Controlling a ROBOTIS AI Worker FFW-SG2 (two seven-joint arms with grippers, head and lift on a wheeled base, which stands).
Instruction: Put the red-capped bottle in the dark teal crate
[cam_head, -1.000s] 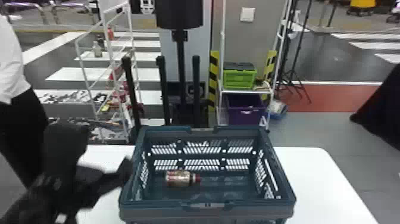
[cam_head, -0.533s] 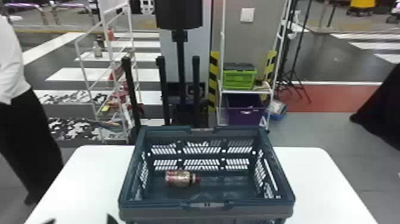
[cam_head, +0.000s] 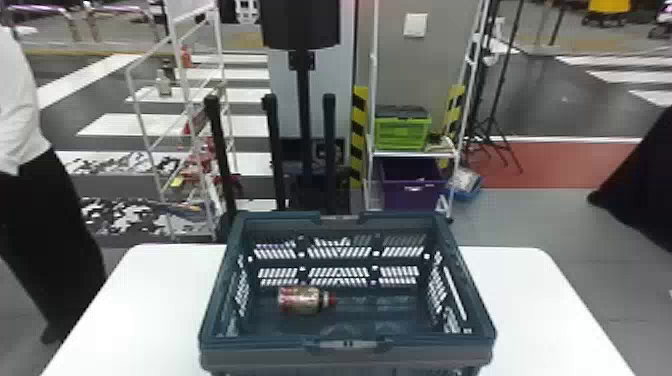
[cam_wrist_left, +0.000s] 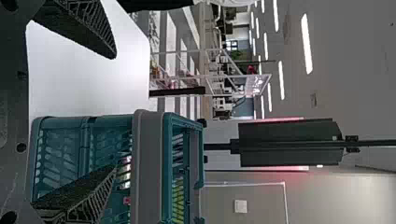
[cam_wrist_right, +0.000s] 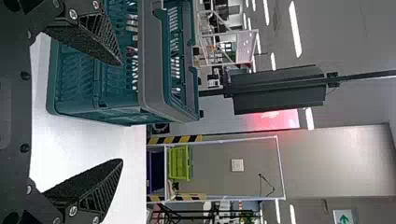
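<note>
In the head view the red-capped bottle (cam_head: 301, 300) lies on its side on the floor of the dark teal crate (cam_head: 345, 345), left of the middle, its cap pointing right. In the left wrist view my left gripper (cam_wrist_left: 114, 112) is open, with nothing between its fingers, on the near side of the crate (cam_wrist_left: 149, 163). My right gripper (cam_wrist_right: 122, 112), in the right wrist view, stands open and holds nothing; the crate (cam_wrist_right: 152, 60) is beyond it.
The crate stands on a white table (cam_head: 530, 300), with table surface at both sides. Behind the table are a white wire rack (cam_head: 187, 100), black posts (cam_head: 272, 150) and a shelf holding a green box (cam_head: 402, 132) and a purple bin (cam_head: 410, 187).
My left arm has drawn back from the crate's left side, down and out of the head view. Bottle and crate have kept their places.
</note>
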